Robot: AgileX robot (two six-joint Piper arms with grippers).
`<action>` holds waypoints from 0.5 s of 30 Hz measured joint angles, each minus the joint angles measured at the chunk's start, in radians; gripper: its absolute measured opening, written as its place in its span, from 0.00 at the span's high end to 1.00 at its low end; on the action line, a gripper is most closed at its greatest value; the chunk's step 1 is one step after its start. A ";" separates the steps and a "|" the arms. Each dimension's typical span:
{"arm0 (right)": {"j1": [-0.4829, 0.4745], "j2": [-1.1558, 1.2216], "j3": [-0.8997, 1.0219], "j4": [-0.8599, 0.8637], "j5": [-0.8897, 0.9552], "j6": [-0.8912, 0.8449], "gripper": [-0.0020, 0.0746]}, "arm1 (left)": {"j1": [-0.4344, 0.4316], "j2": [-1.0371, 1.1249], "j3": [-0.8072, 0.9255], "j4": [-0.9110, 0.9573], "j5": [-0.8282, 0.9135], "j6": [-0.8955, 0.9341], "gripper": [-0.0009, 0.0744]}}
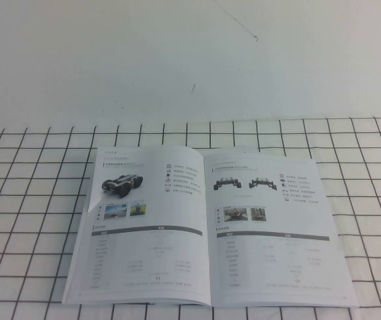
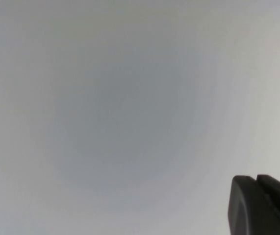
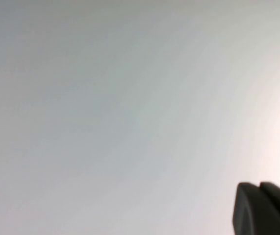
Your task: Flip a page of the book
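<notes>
The book (image 1: 207, 227) lies open and flat on the checked cloth in the high view, near the front edge. Its right leaf is the page (image 1: 270, 227), showing two black wheeled robots above a grey-barred table. The left leaf (image 1: 147, 227) shows a single tilted dark robot. Neither arm shows in the high view. My left gripper (image 2: 256, 177) shows only in the left wrist view, its two black fingertips pressed together against a blank pale background. My right gripper (image 3: 260, 184) looks the same in the right wrist view, shut and empty. Both are away from the book.
A white cloth with a black grid (image 1: 37, 200) covers the table. A plain white wall (image 1: 190, 60) stands behind it. Nothing else lies on the cloth around the book.
</notes>
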 joint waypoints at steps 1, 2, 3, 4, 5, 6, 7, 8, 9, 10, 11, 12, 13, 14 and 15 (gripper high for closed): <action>0.000 0.033 -0.026 0.012 0.050 0.000 0.98 | 0.000 0.038 -0.012 0.000 0.063 0.002 0.99; 0.000 0.066 -0.048 0.018 0.094 0.000 0.98 | 0.000 0.078 -0.019 0.000 0.128 -0.001 0.99; 0.000 0.091 -0.063 0.032 0.124 0.000 0.98 | 0.000 0.112 -0.024 0.000 0.177 -0.007 0.99; 0.000 0.126 -0.077 0.046 0.160 0.000 0.98 | 0.000 0.155 -0.029 0.000 0.236 -0.020 0.99; 0.000 0.153 -0.086 0.059 0.196 0.000 0.98 | 0.000 0.199 -0.029 -0.003 0.286 -0.031 0.99; 0.000 0.172 -0.091 0.069 0.228 0.002 0.98 | 0.000 0.240 -0.029 -0.010 0.332 -0.041 0.99; 0.000 0.195 -0.093 0.084 0.273 0.004 0.98 | 0.000 0.278 -0.029 -0.022 0.370 -0.056 0.99; 0.000 0.217 -0.093 0.100 0.325 0.004 0.98 | -0.003 0.313 -0.029 -0.035 0.399 -0.066 0.99; 0.000 0.233 -0.093 0.112 0.382 0.004 0.98 | -0.007 0.340 -0.029 -0.046 0.418 -0.075 0.99; 0.000 0.252 -0.093 0.122 0.438 0.004 0.98 | -0.016 0.373 -0.029 -0.058 0.440 -0.082 0.99; 0.000 0.270 -0.093 0.128 0.496 0.004 0.98 | -0.028 0.401 -0.029 -0.066 0.460 -0.087 0.99; 0.000 0.283 -0.093 0.129 0.537 0.004 0.98 | -0.036 0.418 -0.029 -0.070 0.470 -0.092 0.99; 0.000 0.297 -0.093 0.130 0.579 0.004 0.98 | -0.046 0.436 -0.029 -0.072 0.477 -0.094 0.99; 0.000 0.309 -0.092 0.131 0.610 0.004 0.98 | -0.053 0.450 -0.029 -0.073 0.479 -0.097 0.99; 0.000 0.316 -0.092 0.131 0.630 0.002 0.98 | -0.057 0.460 -0.029 -0.072 0.479 -0.099 0.99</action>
